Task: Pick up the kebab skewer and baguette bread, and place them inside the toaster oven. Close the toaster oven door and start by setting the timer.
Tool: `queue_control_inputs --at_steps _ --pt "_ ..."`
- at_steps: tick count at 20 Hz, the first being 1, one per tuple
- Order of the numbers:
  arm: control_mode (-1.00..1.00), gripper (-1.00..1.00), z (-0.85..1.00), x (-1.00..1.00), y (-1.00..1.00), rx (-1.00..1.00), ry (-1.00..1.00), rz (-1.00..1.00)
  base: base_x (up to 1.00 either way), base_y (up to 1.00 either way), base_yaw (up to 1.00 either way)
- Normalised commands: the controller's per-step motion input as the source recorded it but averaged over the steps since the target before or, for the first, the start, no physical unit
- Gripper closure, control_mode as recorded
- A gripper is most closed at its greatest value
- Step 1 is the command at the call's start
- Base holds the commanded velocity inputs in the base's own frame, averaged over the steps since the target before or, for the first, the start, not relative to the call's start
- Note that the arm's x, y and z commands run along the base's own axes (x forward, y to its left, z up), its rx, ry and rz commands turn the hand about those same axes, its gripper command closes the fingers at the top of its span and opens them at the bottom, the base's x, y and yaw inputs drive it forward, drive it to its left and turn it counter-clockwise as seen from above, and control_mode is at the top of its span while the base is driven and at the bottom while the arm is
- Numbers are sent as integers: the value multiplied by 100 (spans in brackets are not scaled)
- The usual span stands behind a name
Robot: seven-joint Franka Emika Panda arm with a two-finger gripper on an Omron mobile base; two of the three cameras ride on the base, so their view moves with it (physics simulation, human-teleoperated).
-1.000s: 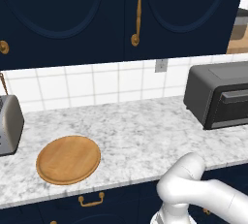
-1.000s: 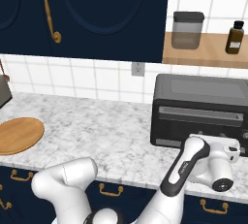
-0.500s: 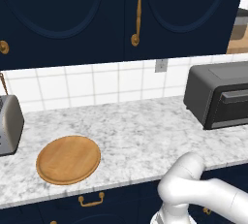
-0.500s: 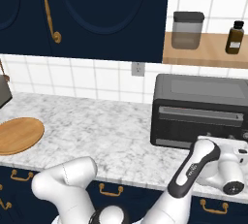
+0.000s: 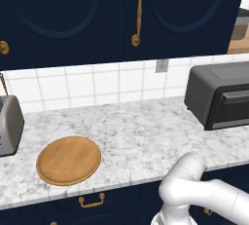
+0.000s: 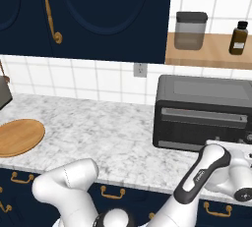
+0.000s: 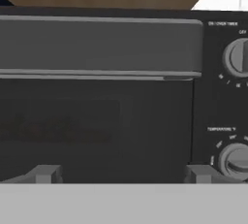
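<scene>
Now gripper (image 7: 121,174) spread wide, empty, square to the shut door (image 7: 97,121); timer knob (image 7: 238,57) sits upper right of frame, off the fingertips.

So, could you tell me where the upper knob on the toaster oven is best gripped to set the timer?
Probably the raised ridge across the upper knob, to the right of the door handle on the toaster oven. Come straight at the front face, with the open gripper turned so one finger sits on each side of the ridge; the flat bar gives the fingers something to twist.
</scene>
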Motion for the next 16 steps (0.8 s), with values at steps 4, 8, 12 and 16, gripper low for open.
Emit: queue_control_inputs --at_steps 4,8,12,16 --pt "-100 -100 8 0 -4 0 0 0 0 0 0" --pt "-100 -100 11 0 -2 3 0 -4 0 0 0" --pt "-100 -100 3 0 -6 0 0 -1 0 0 0" --pt "-100 -100 0 0 -4 0 0 0 0 0 0"
